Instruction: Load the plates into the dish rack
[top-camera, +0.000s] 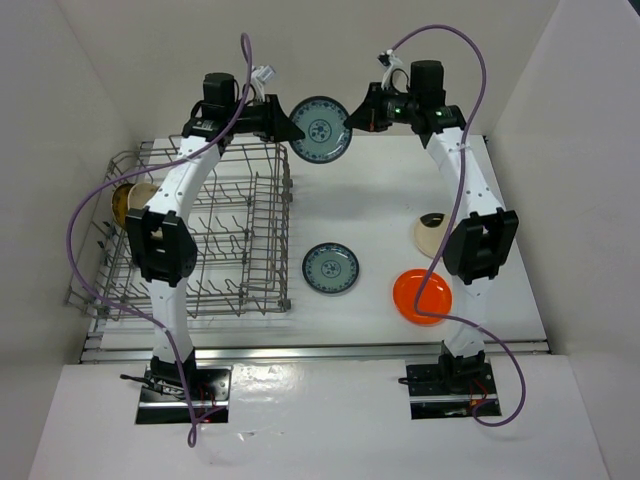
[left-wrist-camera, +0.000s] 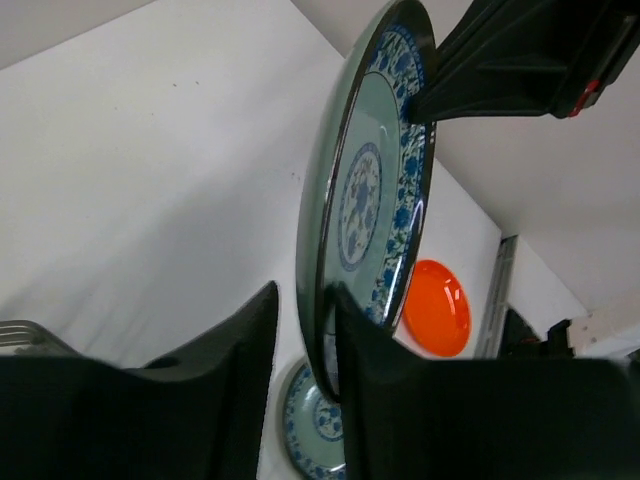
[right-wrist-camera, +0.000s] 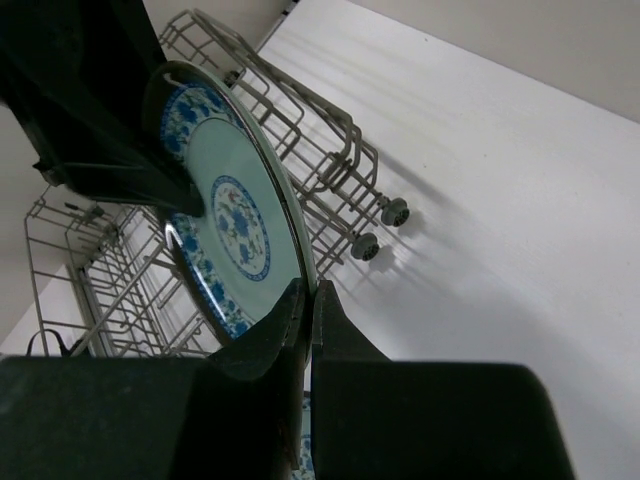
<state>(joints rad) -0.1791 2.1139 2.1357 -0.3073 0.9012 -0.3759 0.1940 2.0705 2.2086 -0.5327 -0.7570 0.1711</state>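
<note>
the right gripper (right-wrist-camera: 308, 292) pinches the blue-green patterned plate (top-camera: 320, 130) by its rim in the air; the left gripper (left-wrist-camera: 305, 295) straddles the opposite rim, grip unclear.

I see the rack (top-camera: 240, 230) left on the bench (top-camera: 380, 200), a racked plate (top-camera: 125, 200) in its left end; the raised plate (top-camera: 320, 128) hangs beyond its far right corner. Right of the rack lies the near plate (top-camera: 331, 268), then the outer plate (top-camera: 422, 296), the back plate (top-camera: 432, 235) behind that
</note>
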